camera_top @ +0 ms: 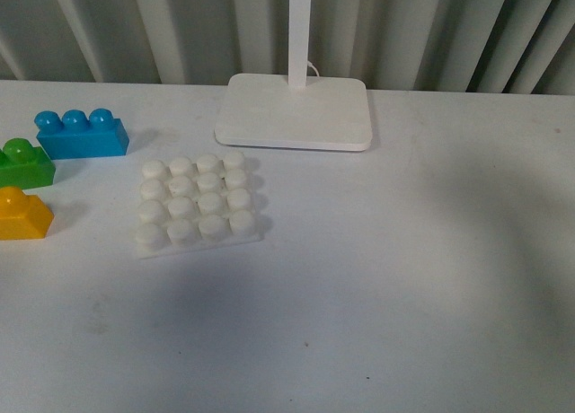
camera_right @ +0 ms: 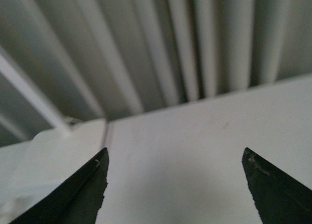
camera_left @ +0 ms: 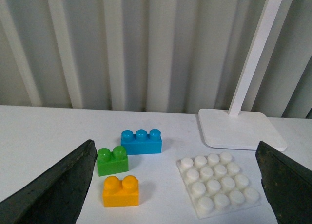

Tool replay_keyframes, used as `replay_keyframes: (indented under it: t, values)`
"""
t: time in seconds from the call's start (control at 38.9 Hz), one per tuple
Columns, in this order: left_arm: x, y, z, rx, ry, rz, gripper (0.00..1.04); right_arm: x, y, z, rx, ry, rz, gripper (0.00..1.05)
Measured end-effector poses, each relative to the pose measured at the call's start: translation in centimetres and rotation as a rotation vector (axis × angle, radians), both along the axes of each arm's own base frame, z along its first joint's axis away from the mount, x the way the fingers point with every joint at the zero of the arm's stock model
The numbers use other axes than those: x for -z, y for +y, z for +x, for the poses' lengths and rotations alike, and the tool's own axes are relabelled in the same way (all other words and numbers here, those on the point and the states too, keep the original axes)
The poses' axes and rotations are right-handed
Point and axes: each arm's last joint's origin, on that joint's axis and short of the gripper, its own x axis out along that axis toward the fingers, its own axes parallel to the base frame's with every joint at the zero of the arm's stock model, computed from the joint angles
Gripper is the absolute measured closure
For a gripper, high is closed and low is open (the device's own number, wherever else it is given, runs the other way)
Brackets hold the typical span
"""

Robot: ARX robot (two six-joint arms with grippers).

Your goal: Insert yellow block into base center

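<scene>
Status, as I read it from the remote station:

1. Left hand [camera_left: 175, 143]: open. Its two dark fingers [camera_left: 61, 187] stand wide apart at either edge of the left wrist view, and I see nothing held between them. It hangs above the tabletop [camera_top: 404, 296], with all the bricks and the base in the gap between the fingers.

2. Right hand [camera_right: 175, 150]: open. Its fingers are spread wide over bare tabletop and grip nothing. Part of the lamp foot [camera_top: 295, 110] shows beside one finger.

3. The yellow block [camera_top: 22, 215] rests on the tabletop at the far left edge of the front view, studs up and partly cut off by the frame. It is apart from the base.

4. The base [camera_top: 196, 205] lies flat, left of centre, just in front of the lamp foot. All sixteen studs are uncovered.

5. The green brick [camera_top: 24, 164] sits just behind the yellow block. The blue brick [camera_top: 81, 135] sits behind the green brick and slightly to its right. Both stand studs up.

6. The lamp pole [camera_top: 299, 36] rises from the rear of the lamp foot, against the ribbed wall.
</scene>
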Motion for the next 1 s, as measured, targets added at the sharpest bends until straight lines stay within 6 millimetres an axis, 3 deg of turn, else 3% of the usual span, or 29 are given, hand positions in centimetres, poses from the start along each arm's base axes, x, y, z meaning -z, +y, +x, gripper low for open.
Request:
replay_keyframes:
  t: [0.1,0.21,0.39,0.49,0.59,1.0]
  values:
    - [0.0,0.0,0.0,-0.001,0.0,0.0,0.06,-0.4,-0.4,-4.0,0.049,-0.154,-0.172,0.5]
    - [0.0,0.0,0.0,-0.001,0.0,0.0,0.06,0.3,0.4,-5.3,0.04,-0.138,-0.21,0.73]
    - [0.0,0.0,0.0,-0.001,0.0,0.0,0.06,0.9,1.2,-6.8,0.041,-0.163,-0.231,1.04]
    - [0.0,0.0,0.0,-0.001,0.0,0.0,0.06,1.8,1.8,-7.6,0.046,-0.132,-0.23,1.04]
    - [0.0,0.0,0.0,-0.001,0.0,0.0,0.06,1.5,2.7,-8.3,0.029,-0.149,-0.231,1.04]
    - [0.0,0.0,0.0,-0.001,0.0,0.0,0.06,1.0,2.7,-9.8,0.034,-0.163,-0.231,1.04]
